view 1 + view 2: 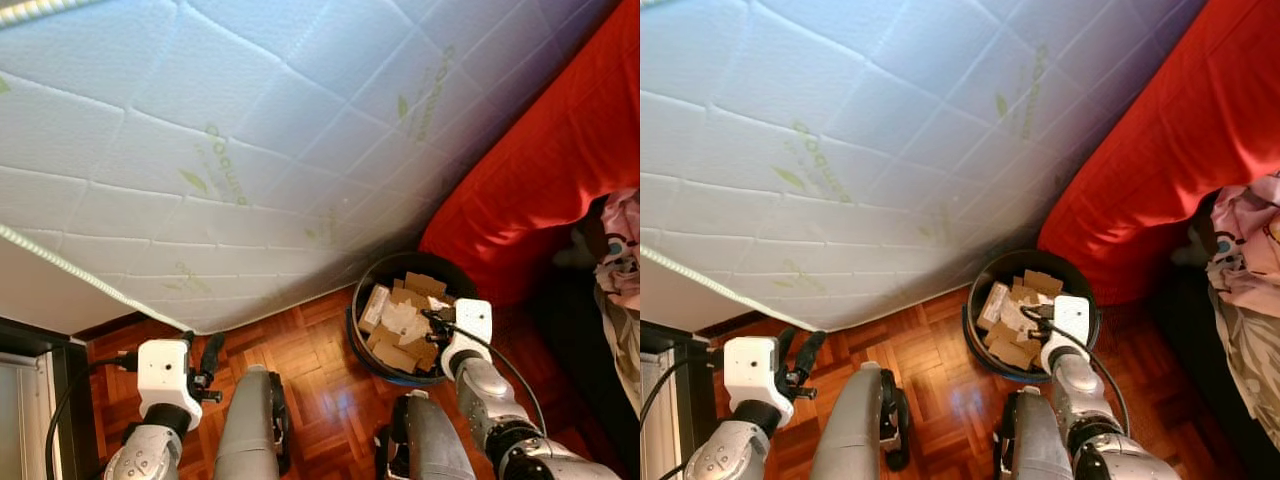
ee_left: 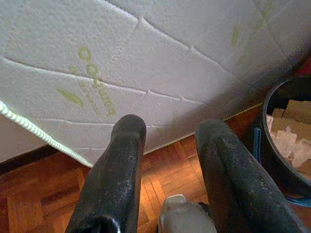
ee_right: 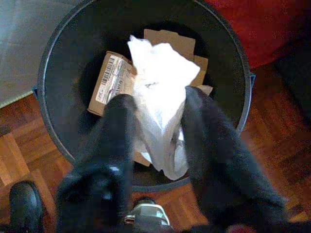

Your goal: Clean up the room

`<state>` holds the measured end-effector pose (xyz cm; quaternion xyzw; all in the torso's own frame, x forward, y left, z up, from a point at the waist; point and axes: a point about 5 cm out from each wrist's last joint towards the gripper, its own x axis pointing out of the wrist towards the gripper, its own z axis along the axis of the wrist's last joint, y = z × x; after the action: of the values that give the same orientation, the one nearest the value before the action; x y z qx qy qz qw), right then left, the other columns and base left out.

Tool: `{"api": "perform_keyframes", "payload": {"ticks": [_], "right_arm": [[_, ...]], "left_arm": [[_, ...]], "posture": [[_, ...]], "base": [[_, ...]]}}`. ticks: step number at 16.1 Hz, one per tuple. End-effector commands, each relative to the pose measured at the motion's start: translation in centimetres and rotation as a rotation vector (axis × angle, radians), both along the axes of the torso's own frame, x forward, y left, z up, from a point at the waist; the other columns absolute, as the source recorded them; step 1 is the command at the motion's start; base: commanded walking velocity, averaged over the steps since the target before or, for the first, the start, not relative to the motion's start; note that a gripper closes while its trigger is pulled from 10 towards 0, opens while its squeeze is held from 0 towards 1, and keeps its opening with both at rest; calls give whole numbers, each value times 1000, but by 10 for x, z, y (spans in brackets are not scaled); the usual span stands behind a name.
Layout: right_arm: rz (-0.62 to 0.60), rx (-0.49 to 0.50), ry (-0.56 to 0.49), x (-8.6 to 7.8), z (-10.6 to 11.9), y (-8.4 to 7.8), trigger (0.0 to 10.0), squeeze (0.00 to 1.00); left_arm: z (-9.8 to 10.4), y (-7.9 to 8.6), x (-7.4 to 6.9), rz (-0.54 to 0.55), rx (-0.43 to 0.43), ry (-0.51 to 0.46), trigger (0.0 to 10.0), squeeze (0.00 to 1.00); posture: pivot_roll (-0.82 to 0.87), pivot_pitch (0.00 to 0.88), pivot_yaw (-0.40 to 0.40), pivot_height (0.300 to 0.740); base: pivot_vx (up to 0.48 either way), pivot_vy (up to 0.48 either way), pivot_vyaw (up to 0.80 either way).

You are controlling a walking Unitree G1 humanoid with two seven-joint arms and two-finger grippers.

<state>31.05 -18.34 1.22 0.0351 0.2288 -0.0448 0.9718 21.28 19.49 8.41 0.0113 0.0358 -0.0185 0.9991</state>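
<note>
From the head views, the robot's own silver legs [image 1: 250,425] stand nearest on the reddish parquet floor [image 1: 310,350], the right gripper [image 1: 436,322] poised over the near rim of the round black waste bin [image 1: 362,300] of cardboard scraps, which sits at the corner where the white quilted mattress [image 1: 250,150] meets the red blanket [image 1: 540,160], while the left gripper [image 1: 200,362] hangs idle with fingers apart. In the left wrist view those two black fingers [image 2: 114,174] are spread with nothing between them, mattress edge ahead. In the right wrist view the fingers are spread above a crumpled white paper [image 3: 163,92] let go inside the bin, so this looks like the drop step: next, draw the hand away.
</note>
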Motion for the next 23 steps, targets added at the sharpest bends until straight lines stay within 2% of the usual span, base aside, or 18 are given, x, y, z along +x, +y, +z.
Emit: {"api": "perform_keyframes", "payload": {"ticks": [1,4,6,9,12,13,14,15,17,19,21,23], "right_arm": [[12,4,46,-8,-10,3,10000,1000],[130,-53,62,-10,-12,12,10000,1000],[160,-73,64,-11,-13,15,10000,1000],[108,-104,62,-9,-12,10,10000,1000],[126,-98,77,-12,-15,12,10000,1000],[104,-74,73,-16,-18,10,10000,0],[63,-35,66,-20,-21,5,10000,0],[-14,41,38,-30,-26,-7,10000,0],[-75,79,17,-44,-32,-21,10000,0],[-108,102,24,-59,-42,-24,10000,0],[-99,96,44,-65,-46,-23,10000,0],[-84,94,88,-71,-53,-20,10000,0]], "left_arm": [[-6,2,-8,5,9,44,10000,0],[-7,1,-12,5,7,56,10000,0],[-7,1,-13,7,10,60,10000,0],[-7,1,-16,7,10,70,10000,0],[-7,1,-15,7,10,72,10000,0],[-10,0,-13,7,9,78,10000,0],[-14,0,-10,9,7,85,10000,0],[-24,1,-5,13,4,104,10000,0],[-39,3,6,15,2,136,10000,0],[-59,3,23,17,-4,181,10000,0],[-69,2,33,13,-2,207,10000,0],[-83,7,37,30,-2,256,10000,0]], "posture": [[202,395,29,645],[207,403,31,645],[212,410,33,645],[217,419,36,645],[210,415,33,645],[199,398,29,645],[186,379,25,645],[163,341,19,645],[124,264,9,650],[85,165,12,695],[71,113,16,730],[64,68,21,740]], "base": [[0,0,0],[0,0,0],[0,0,0],[0,0,0],[0,0,0],[0,0,0],[0,0,0],[0,0,0],[0,0,0],[0,0,0],[0,0,0],[0,0,0]]}}
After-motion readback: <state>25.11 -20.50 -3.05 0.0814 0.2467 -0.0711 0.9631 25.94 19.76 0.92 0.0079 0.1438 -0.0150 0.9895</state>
